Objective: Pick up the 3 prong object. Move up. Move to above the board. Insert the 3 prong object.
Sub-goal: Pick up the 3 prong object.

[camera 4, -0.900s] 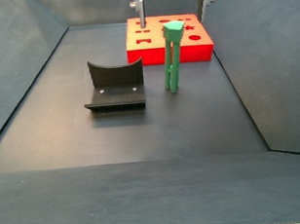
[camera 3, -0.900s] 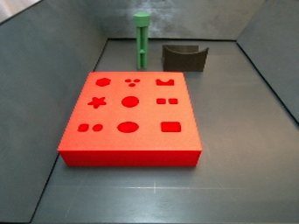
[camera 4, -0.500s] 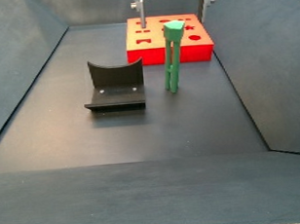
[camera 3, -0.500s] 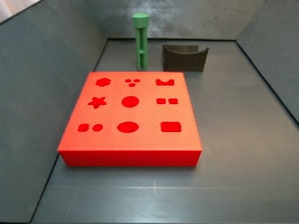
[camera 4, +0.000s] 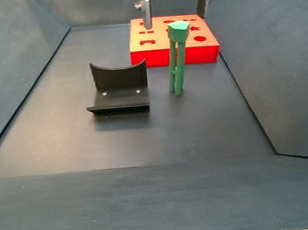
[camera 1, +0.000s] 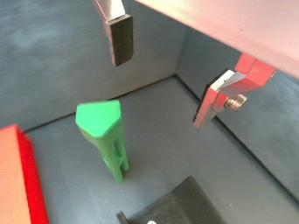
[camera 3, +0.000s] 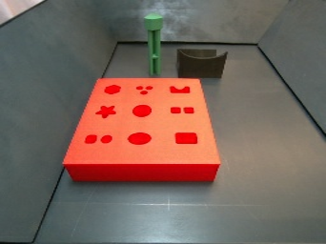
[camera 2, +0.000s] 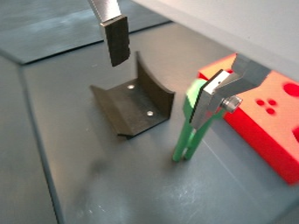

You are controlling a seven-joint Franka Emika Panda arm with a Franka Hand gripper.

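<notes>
— Where's the gripper (camera 1: 166, 77)?

— High up, jaws spread wide with nothing between the fingers (camera 1: 121, 39). In a side view only its fingertips (camera 4: 141, 6) show, above the far edge of the board (camera 4: 199, 51).

— And the 3 prong object (camera 1: 104, 136)?

— Upright on the floor, below the gap between the fingers, untouched. The board (camera 3: 140, 129) lies just beside it, and the dark U-shaped fixture (camera 2: 133, 102) stands near its other side.
</notes>
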